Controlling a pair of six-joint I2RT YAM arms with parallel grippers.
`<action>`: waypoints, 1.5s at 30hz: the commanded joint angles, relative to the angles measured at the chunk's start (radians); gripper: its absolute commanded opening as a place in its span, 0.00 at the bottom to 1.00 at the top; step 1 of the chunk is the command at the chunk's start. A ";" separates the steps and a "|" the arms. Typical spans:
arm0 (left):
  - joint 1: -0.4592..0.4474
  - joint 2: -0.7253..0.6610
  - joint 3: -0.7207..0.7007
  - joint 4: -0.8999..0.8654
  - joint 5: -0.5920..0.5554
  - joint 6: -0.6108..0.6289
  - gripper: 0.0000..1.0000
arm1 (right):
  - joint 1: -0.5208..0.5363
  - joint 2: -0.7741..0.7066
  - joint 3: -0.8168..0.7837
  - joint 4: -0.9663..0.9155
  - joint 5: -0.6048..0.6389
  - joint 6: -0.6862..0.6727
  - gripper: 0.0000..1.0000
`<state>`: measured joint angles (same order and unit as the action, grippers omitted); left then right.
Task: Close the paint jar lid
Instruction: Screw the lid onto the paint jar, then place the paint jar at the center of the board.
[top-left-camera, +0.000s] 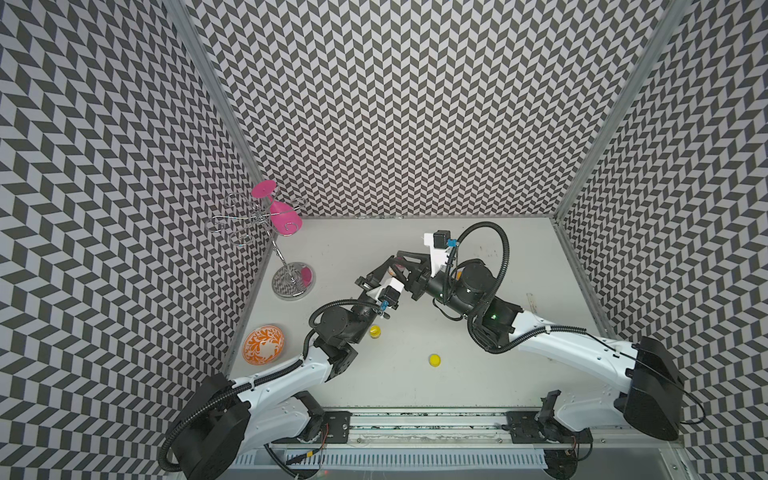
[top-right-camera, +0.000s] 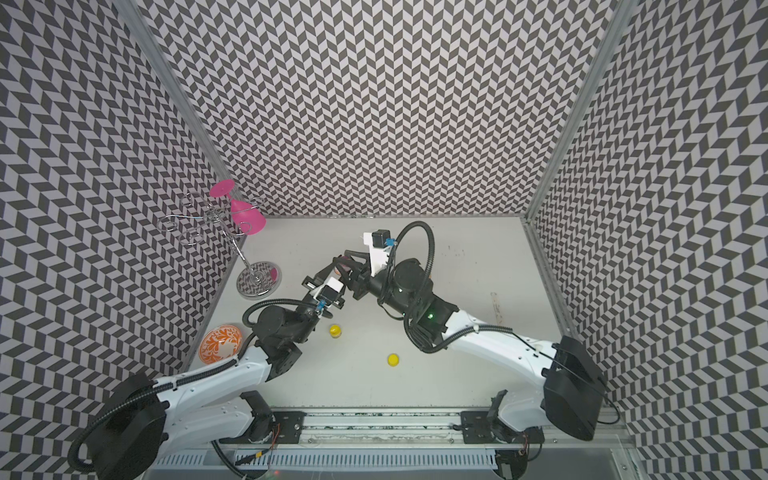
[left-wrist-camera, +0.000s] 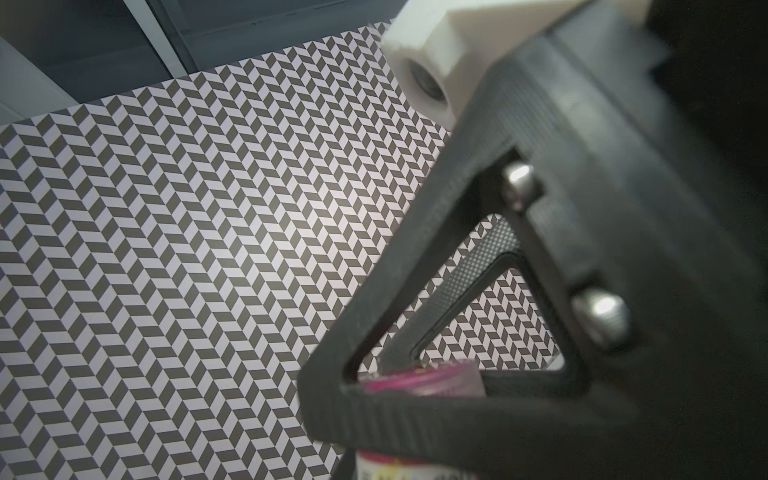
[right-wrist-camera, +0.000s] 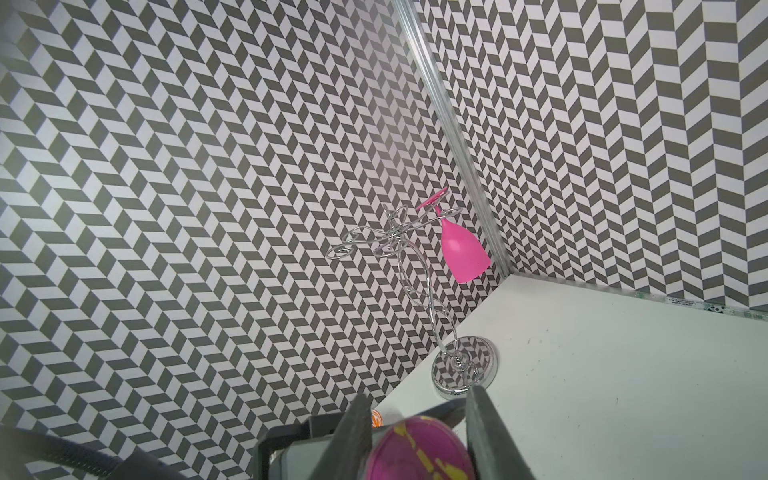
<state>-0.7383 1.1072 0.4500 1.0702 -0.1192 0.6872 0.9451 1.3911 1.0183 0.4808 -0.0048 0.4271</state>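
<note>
Right wrist view alone shows right pincer (right-wrist-camera: 417, 415) clamping pink lid (right-wrist-camera: 419, 453); left pincer (top-left-camera: 388, 267) grips paint jar (left-wrist-camera: 376, 463).

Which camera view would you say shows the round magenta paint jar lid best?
The right wrist view: the round magenta paint jar lid sits in the right gripper, top face visible. The left wrist view shows only a pink edge; both top views barely a glimpse.

walls (top-left-camera: 415, 104) grey-white chevron | desk (top-left-camera: 478, 386) white | glass (top-left-camera: 283, 216) pink | rack (top-left-camera: 292, 281) chrome | bowl (top-left-camera: 264, 345) orange-white floral | cap (top-left-camera: 434, 360) yellow | lid (right-wrist-camera: 419, 453) magenta, yellow smears | my right claw (right-wrist-camera: 417, 397) dark grey
</note>
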 joint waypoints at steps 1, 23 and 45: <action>0.001 -0.027 0.024 0.219 -0.063 0.079 0.22 | 0.005 0.031 -0.015 -0.146 0.079 0.066 0.00; 0.115 -0.272 0.085 -0.649 0.675 -0.144 1.00 | -0.106 -0.236 -0.271 -0.110 0.041 -0.496 0.00; 0.106 -0.157 0.115 -0.659 0.677 -0.229 1.00 | -0.443 -0.229 -0.418 -0.165 0.359 -0.359 0.00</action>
<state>-0.6277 0.9504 0.5606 0.3958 0.5785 0.4683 0.5232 1.1057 0.6300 0.2390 0.3077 -0.0307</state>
